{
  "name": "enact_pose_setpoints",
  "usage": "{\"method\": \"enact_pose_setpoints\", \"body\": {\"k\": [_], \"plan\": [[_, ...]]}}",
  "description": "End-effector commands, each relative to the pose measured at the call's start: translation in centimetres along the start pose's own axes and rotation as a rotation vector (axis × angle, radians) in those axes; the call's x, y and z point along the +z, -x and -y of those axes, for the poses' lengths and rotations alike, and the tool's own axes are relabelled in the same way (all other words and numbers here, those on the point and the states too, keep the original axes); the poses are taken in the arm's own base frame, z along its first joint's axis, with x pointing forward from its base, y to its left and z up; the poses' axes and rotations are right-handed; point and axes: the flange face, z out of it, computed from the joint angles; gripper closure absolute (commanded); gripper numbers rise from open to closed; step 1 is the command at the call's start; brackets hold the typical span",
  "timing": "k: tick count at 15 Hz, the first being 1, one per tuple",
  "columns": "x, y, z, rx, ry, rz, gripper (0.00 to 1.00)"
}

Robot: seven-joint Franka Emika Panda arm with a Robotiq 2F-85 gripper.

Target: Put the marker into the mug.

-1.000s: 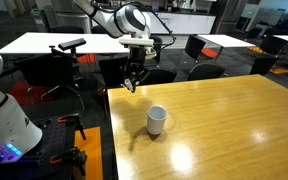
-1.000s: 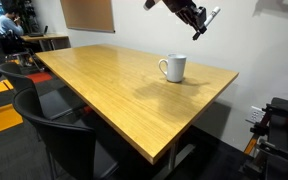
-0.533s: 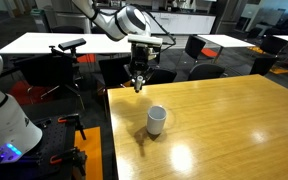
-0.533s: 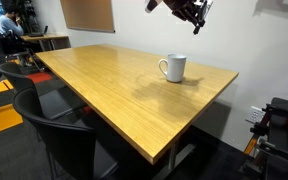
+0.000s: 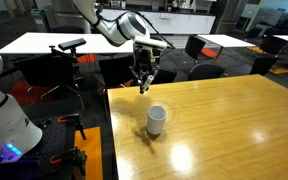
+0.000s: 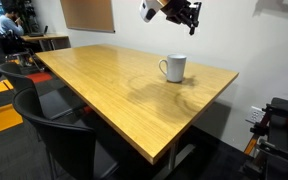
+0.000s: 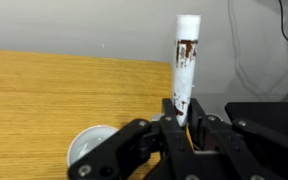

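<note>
My gripper (image 5: 144, 83) hangs in the air above and behind the white mug (image 5: 156, 120), which stands upright on the wooden table (image 5: 224, 125). In an exterior view the gripper (image 6: 182, 27) is above the mug (image 6: 173, 68), a little to its right. In the wrist view the jaws (image 7: 181, 117) are shut on the whitish marker (image 7: 184, 62), which sticks up out of them. The mug's rim (image 7: 88, 152) shows at the lower left of that view, beside the fingers.
Black office chairs (image 5: 206, 49) stand at the table's far side and another (image 6: 59, 140) at its near corner. White tables (image 5: 44, 42) lie behind. A white robot base (image 5: 2, 105) stands beside the table's edge.
My gripper with the marker has moved toward the mug, sideways. The mug has not moved.
</note>
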Motion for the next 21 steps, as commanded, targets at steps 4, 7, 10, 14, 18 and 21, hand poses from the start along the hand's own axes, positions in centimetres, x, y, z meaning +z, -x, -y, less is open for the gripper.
{"method": "enact_pose_setpoints", "body": {"k": [4, 7, 10, 14, 18, 21], "plan": [[0.0, -0.6, -0.3, -0.094, 0.013, 0.028, 0.81], [0.0, -0.6, -0.3, -0.095, 0.013, 0.029, 0.95], [0.1, 0.2, -0.3, -0.057, 0.047, 0.053, 0.95], [0.2, 0.9, -0.1, -0.051, 0.075, 0.097, 0.95], [0.7, 0.6, -0.3, -0.045, 0.084, 0.116, 0.95], [1.2, 0.1, -0.1, -0.009, 0.081, 0.121, 0.95]]}}
